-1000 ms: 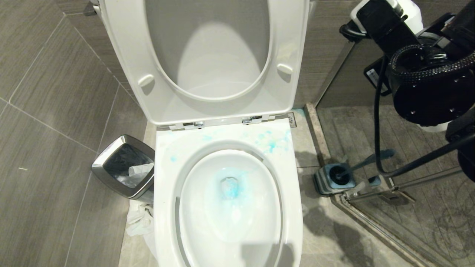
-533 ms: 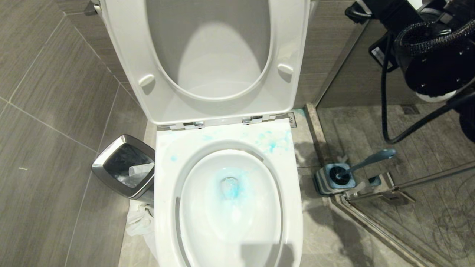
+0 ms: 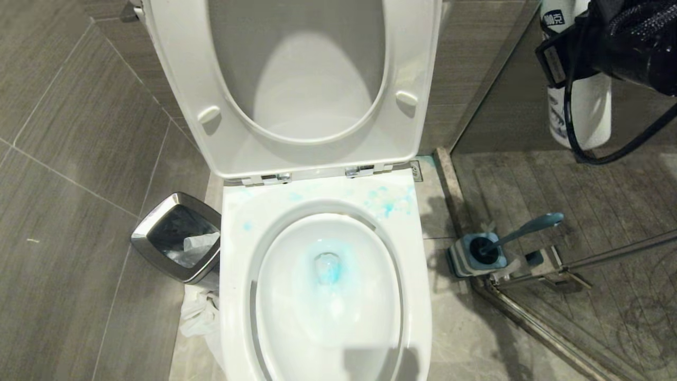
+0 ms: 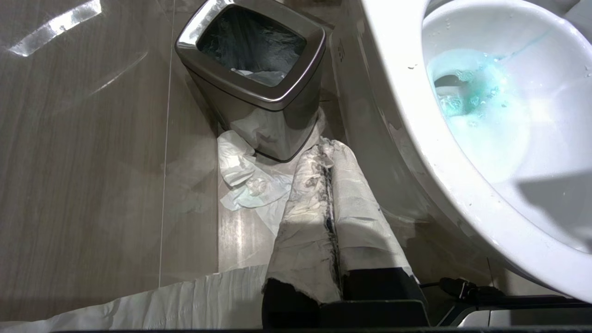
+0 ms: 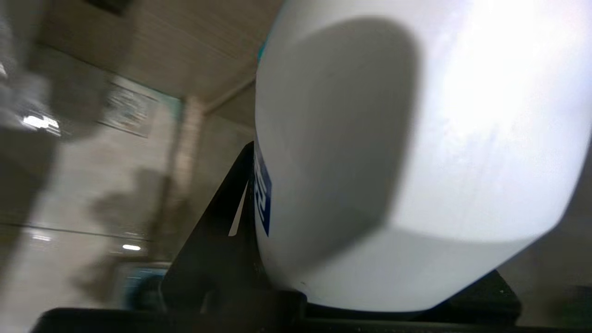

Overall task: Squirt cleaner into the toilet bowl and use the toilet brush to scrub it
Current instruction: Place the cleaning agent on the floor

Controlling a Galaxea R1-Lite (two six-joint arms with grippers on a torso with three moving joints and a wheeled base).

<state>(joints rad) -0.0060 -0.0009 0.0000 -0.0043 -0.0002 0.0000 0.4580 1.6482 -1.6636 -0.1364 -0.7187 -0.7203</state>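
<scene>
Head view: blue cleaner [image 3: 329, 267] is pooled low in the toilet bowl [image 3: 238, 296]; the toilet brush [image 3: 521, 228] is parked in its holder [image 3: 459, 258] beside the bowl, reachable. Left wrist view: left gripper [image 4: 329, 217] is pressed shut, empty, near the bin [image 4: 252, 88]. Right wrist view: right gripper [image 5: 259, 277] is clamped on the white bottle [image 5: 416, 138], probably to be set aside.

Walls [image 3: 90, 79]: grey woodgrain tiles running up behind
Floor [image 3: 69, 296]: matching tiles reflecting light
Bin [image 3: 177, 238]: standing on the floor, crumpled paper [image 3: 198, 315] lying beside it
</scene>
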